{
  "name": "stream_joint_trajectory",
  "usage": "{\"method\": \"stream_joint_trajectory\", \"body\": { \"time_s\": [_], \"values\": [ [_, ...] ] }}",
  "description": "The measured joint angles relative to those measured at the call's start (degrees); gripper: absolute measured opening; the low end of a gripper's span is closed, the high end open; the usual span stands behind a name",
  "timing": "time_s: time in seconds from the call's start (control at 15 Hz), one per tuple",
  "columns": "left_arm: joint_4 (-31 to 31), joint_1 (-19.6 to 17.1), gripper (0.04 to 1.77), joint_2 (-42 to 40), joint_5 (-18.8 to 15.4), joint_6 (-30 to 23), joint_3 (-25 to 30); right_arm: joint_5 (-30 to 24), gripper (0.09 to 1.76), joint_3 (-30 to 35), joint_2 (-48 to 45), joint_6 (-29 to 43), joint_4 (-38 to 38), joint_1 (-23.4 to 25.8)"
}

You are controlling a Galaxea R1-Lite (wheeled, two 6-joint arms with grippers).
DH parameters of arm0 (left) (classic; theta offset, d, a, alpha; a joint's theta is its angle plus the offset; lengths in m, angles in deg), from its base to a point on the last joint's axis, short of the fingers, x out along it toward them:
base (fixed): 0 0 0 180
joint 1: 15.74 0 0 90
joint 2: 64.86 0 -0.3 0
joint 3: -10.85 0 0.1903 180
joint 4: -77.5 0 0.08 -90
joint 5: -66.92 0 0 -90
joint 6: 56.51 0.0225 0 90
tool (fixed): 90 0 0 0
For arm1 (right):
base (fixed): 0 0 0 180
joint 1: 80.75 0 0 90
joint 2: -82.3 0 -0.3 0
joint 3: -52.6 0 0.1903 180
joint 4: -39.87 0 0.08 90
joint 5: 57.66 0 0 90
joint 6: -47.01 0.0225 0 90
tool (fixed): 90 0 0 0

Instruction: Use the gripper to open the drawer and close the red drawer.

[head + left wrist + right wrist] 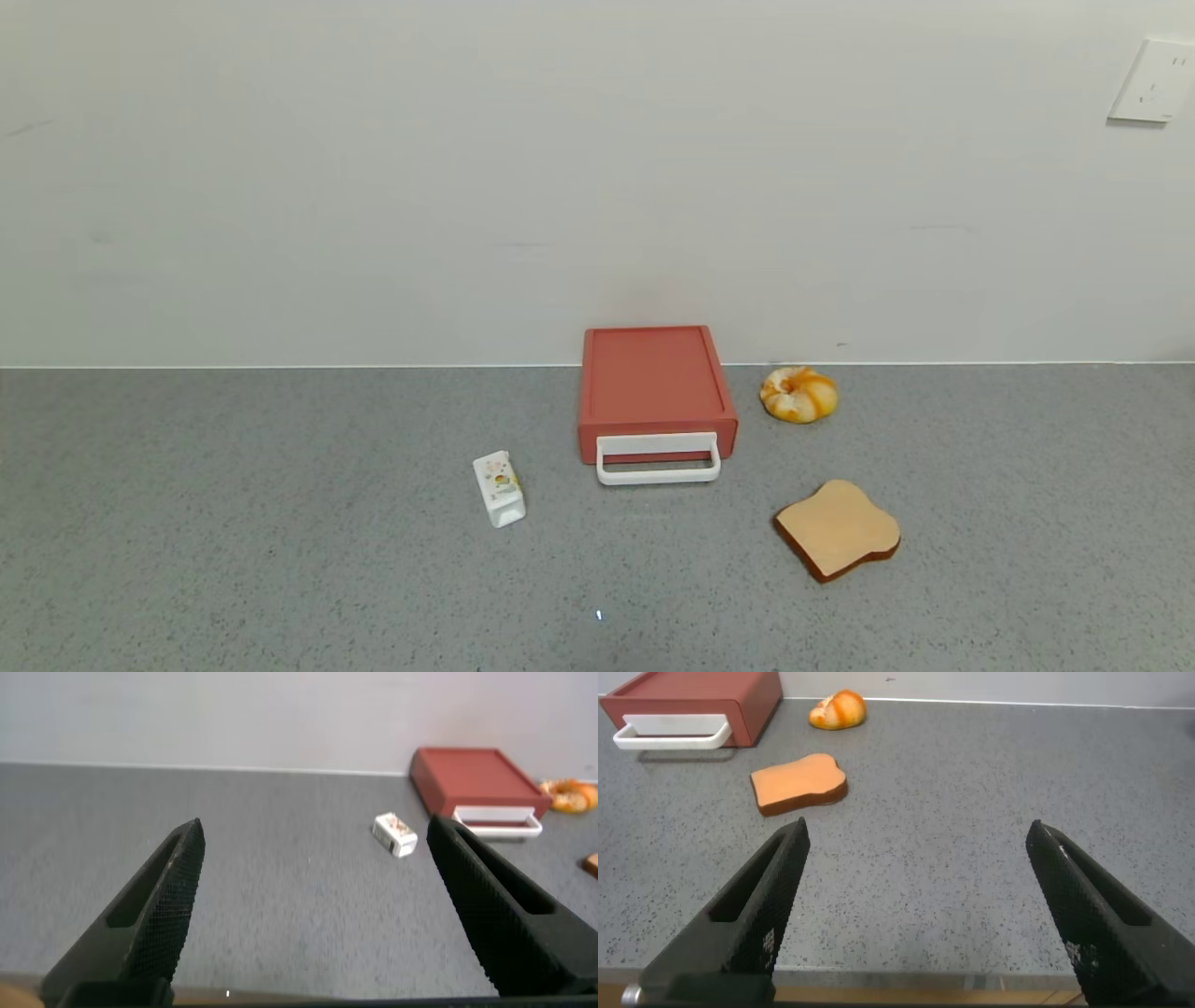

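Both the left pincer (313, 901) and right pincer (915, 905) gape, well short of the drawer (655, 392).

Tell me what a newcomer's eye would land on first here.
The salmon-red drawer stands out first, shut, against the wall at the counter's middle, its white loop handle facing the robot. To its right lie a glazed bun and, nearer, a toast slice; a small white carton lies to its left.

A speckled grey stone-look countertop (233, 523) is filling the lower frame, meeting a plain off-white wall (467, 168); a white wall socket (1153, 80) is sitting upper right.
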Motion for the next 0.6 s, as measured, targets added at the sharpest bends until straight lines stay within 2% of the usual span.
{"method": "stream_joint_trajectory", "body": {
  "time_s": [0.2, 0.4, 0.6],
  "values": [
    [14.36, -0.21, 1.72, -3.55, -1.48, 2.05, 10.68, -0.02, 1.71, 0.0, 0.0, 0.0, 0.0, 0.0],
    [21.44, -0.26, 1.72, -6.23, -5.4, 4.69, 20.59, 0.0, 1.71, 0.0, 0.0, -0.02, 0.0, 0.0],
    [27.64, -0.3, 1.72, -7.66, -6.11, 5.68, 27.51, 0.0, 1.71, 0.0, 0.0, 0.0, 0.02, 0.0]
  ]
}}
